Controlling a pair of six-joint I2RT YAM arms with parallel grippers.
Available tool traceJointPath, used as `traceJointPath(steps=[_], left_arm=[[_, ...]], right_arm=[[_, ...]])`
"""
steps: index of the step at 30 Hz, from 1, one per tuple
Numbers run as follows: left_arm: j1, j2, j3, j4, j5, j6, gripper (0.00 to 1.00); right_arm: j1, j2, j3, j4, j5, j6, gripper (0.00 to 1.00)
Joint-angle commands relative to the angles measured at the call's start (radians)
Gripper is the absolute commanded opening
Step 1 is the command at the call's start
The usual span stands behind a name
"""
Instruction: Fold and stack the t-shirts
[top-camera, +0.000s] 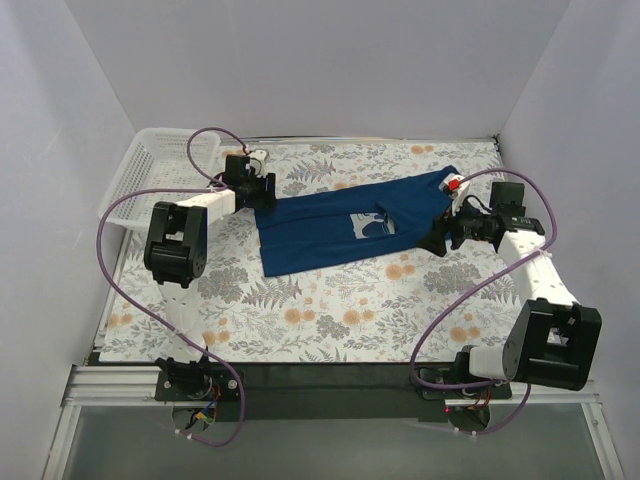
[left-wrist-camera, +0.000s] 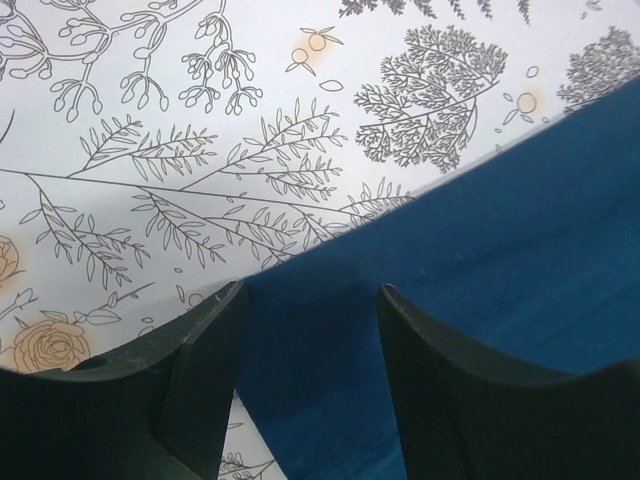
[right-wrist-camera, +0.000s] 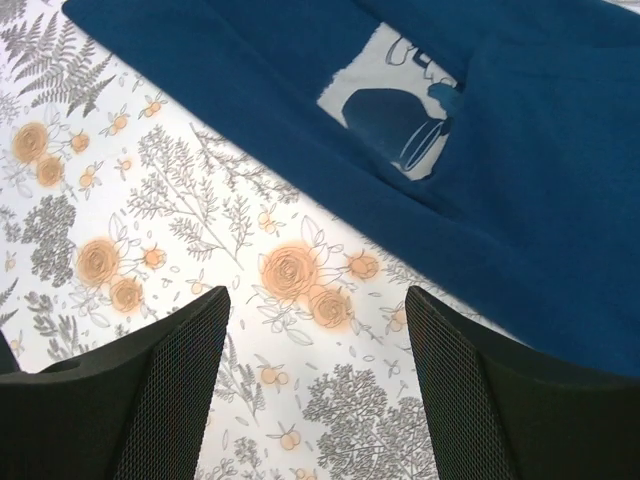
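Observation:
A dark navy t-shirt (top-camera: 340, 225) lies partly folded across the middle of the floral tablecloth, its pale chest graphic (top-camera: 372, 226) facing up. My left gripper (top-camera: 262, 192) is low over the shirt's back left corner. In the left wrist view the left gripper (left-wrist-camera: 310, 290) has its jaws apart, with that corner of the t-shirt (left-wrist-camera: 480, 260) lying between them, not pinched. My right gripper (top-camera: 437, 240) hovers at the shirt's right front edge. In the right wrist view the right gripper (right-wrist-camera: 316, 292) is open over bare cloth. The t-shirt (right-wrist-camera: 520, 200) and graphic (right-wrist-camera: 395, 110) lie just beyond its fingertips.
A white lattice basket (top-camera: 150, 175) stands at the back left, beside the left arm. White walls close in the table on three sides. The floral tablecloth (top-camera: 330, 310) stretches between the shirt and the arm bases.

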Motion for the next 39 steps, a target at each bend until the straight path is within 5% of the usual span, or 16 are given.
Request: traceJointPath(steps=[1,14,17,20,26,30,39], left_arm=[[-0.003,0.006,0.055,-0.039,-0.06,0.077,0.51],[-0.003,0.017,0.079,-0.062,-0.128,0.134,0.52],[-0.003,-0.001,0.089,-0.078,-0.125,0.1,0.53],[-0.003,-0.064,0.053,-0.078,-0.125,0.031,0.55],[-0.003,-0.389,-0.141,-0.003,-0.079,-0.087,0.65],[0.013,-0.616,-0.305,0.014,-0.09,-0.155,0.74],[0.046,-1.2,-0.666,-0.062,-0.157,-0.209,0.87]], right_arm=[[-0.002,-0.056,-0.036,-0.03,-0.049,-0.027,0.65],[-0.001,-0.102,-0.132,-0.06,-0.107,-0.024,0.63],[0.063,-0.064,-0.142,-0.104,-0.124,-0.058,0.62],[0.247,-0.019,-0.134,-0.146,-0.011,-0.258,0.63],[0.522,-0.035,-0.182,0.044,0.139,-0.657,0.64],[0.766,0.068,-0.094,0.174,0.305,-0.694,0.61],[1.002,0.407,0.121,0.348,0.495,-0.653,0.53]])
